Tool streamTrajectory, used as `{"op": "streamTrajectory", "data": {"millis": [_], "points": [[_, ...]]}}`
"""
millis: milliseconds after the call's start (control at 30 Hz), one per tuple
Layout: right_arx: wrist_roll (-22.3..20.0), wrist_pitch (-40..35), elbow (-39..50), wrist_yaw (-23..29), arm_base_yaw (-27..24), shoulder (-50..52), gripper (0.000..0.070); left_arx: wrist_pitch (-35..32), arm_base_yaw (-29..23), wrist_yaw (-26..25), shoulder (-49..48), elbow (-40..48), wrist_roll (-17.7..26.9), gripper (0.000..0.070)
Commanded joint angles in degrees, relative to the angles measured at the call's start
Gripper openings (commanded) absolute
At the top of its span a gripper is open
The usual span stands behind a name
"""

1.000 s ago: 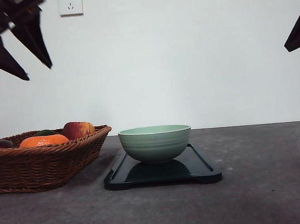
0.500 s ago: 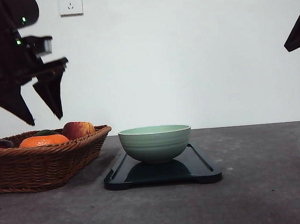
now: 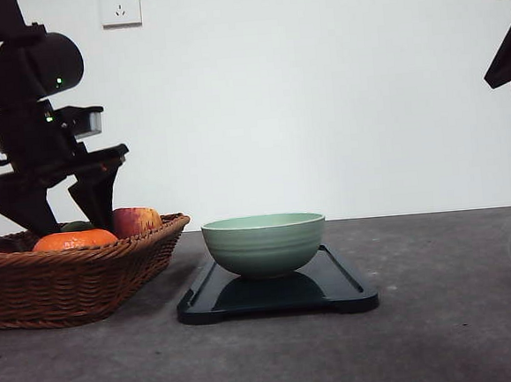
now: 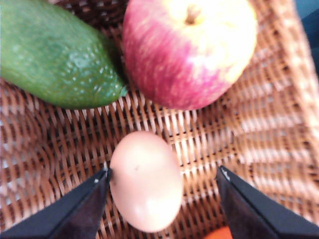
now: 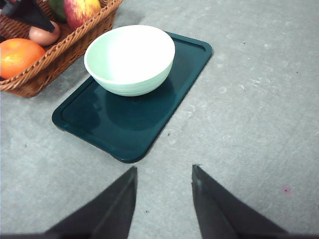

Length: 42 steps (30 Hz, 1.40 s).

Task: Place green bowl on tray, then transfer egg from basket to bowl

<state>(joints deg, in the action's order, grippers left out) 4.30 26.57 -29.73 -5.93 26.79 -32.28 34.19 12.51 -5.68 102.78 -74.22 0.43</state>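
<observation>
green bowl [image 3: 264,243] sits on the tray [image 3: 334,284], toward its far end. left gripper [image 4: 163,177] is down in the basket [image 3: 76,276], jaws spread wide with the egg [image 4: 145,180] between them, one fingertip looks like it's touching the shell, hard to say. apple [image 4: 189,50] and a green fruit [image 4: 57,57] lie just beyond. right gripper [image 5: 163,172] hangs open over bare table [image 5: 249,109].

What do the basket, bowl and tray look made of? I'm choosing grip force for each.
Basket: woven wicker, brown and matte; the interlaced strands show plainly. Green bowl: probably glazed ceramic, smooth with a soft sheen and faint ridges outside. Tray: dark and glossy enough to mirror the bowl, likely plastic or lacquered, though I can't tell which.
</observation>
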Motion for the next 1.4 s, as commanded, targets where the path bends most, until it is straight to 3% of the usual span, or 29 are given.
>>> {"op": "streamTrajectory", "data": {"millis": [0, 433, 467, 567, 633, 867, 1367], "points": [[-0.5, -0.3, -0.2, 0.1, 0.3, -0.2, 0.0207, -0.9, 0.2, 0.4, 1.6, -1.4, 0.4, 0.0432], [-0.5, -0.3, -0.2, 0.1, 0.3, -0.2, 0.0207, -2.3, 0.2, 1.4, 4.1, -1.4, 0.1, 0.0414], [-0.5, -0.3, -0.2, 0.2, 0.3, -0.2, 0.0207, -2.3, 0.2, 1.4, 4.1, -1.4, 0.1, 0.0388], [-0.5, -0.3, -0.2, 0.2, 0.3, -0.2, 0.0207, -2.0, 0.2, 1.4, 4.1, -1.4, 0.0, 0.0208], [-0.5, -0.3, -0.2, 0.2, 0.3, -0.2, 0.0207, -2.1, 0.2, 1.4, 4.1, -1.4, -0.2, 0.0178], [-0.5, -0.3, -0.2, 0.2, 0.3, -0.2, 0.0207, 0.4, 0.1, 1.4, 3.1, -2.1, -1.5, 0.0181], [-0.5, -0.4, -0.2, 0.2, 0.3, -0.2, 0.0207, 20.4, 0.8, 1.7, 0.6, -18.8, -0.7, 0.0182]]}}
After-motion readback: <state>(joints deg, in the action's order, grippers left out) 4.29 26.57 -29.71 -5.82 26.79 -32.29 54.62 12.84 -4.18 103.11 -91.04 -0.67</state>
